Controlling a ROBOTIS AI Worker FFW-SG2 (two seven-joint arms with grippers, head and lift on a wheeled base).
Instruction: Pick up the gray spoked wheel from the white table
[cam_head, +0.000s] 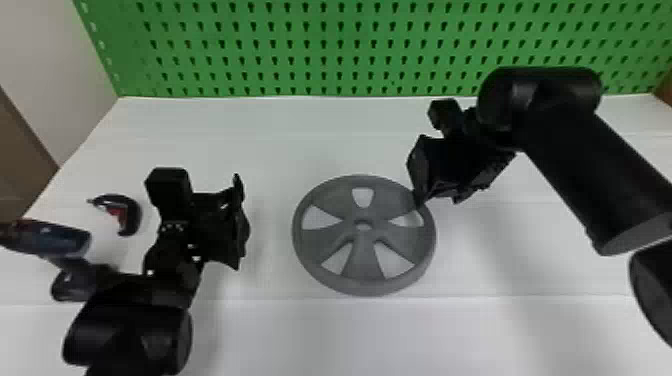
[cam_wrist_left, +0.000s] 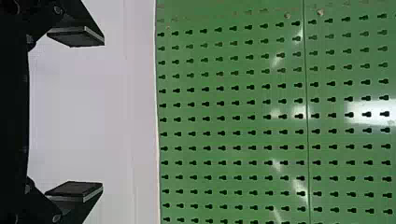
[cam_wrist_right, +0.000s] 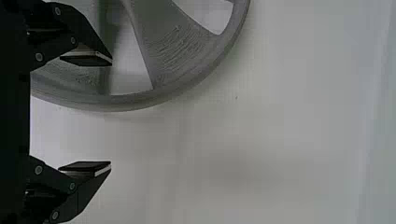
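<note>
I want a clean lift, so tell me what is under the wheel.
Under the wheel, the white table shows through the openings between the spokes. Whatever its solid parts cover cannot be seen, so I cannot say what lies there.

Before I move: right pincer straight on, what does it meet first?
Probably the wheel: one finger of the right pincer lines up with it, the other with the table. Depth unclear.

The gray spoked wheel looks matt, the green pegboard glossy.
</note>
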